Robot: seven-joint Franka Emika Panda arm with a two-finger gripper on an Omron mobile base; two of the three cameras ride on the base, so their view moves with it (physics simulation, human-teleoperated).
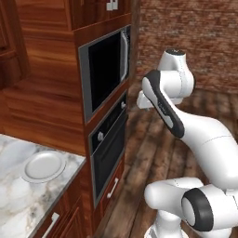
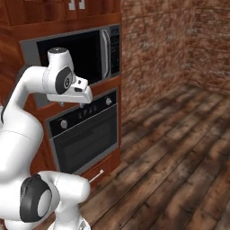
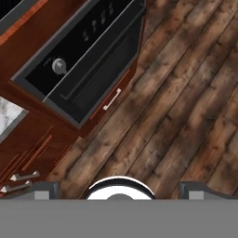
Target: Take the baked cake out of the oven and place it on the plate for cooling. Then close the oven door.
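The oven [image 2: 85, 139] sits in the wooden cabinet wall under the microwave. Its black glass oven door [image 1: 109, 151] stands shut. The baked cake is hidden. On the marble counter [image 1: 18, 204], left of the oven column, the white plate [image 1: 44, 166] lies bare. My gripper [image 2: 72, 105] hangs open and holds nothing, raised in front of the oven's knob row and pointing down at the floor. In the hand view its fingertips [image 3: 44, 188] stand wide apart, with the oven front at the upper left.
The black-windowed microwave [image 1: 107, 69] fills the cabinet above the oven. A wooden drawer with a small handle [image 3: 111, 99] lies below the oven door. Plank floor [image 2: 179, 157] spreads out in front, and a brick wall [image 2: 152, 49] closes the far side.
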